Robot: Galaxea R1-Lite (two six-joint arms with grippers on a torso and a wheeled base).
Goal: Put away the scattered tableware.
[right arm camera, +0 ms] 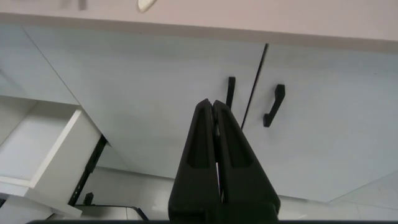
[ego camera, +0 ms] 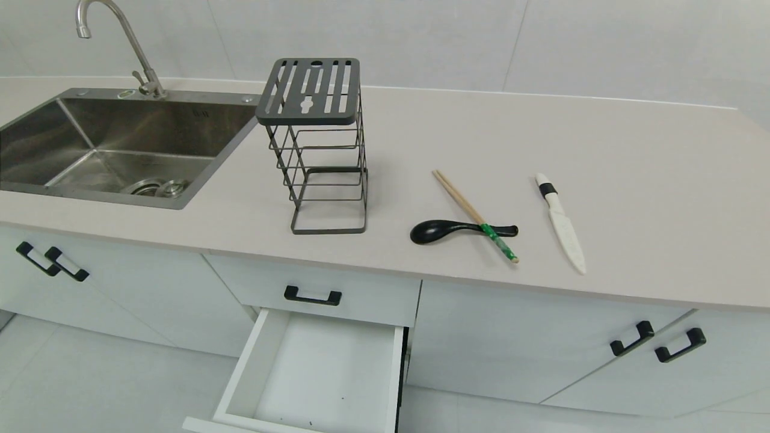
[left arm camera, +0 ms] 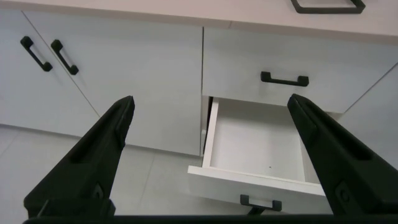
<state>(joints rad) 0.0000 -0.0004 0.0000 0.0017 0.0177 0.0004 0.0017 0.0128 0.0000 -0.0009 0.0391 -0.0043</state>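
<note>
Left hand (left arm camera: 211,99): released, facing open drawer (left arm camera: 210,140)
Right hand (right arm camera: 212,103): clenched, lower than knife (ego camera: 562,225)
Spoon (ego camera: 445,230): crossed by chopsticks (ego camera: 466,204); rack (ego camera: 313,90) at 9 o'clock

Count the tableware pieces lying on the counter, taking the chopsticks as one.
3. A glossy black spoon near the front edge of the pale counter; wooden green-tipped chopsticks crossing its handle; a white knife with black band, apart to their right. None appears hidden.
</note>
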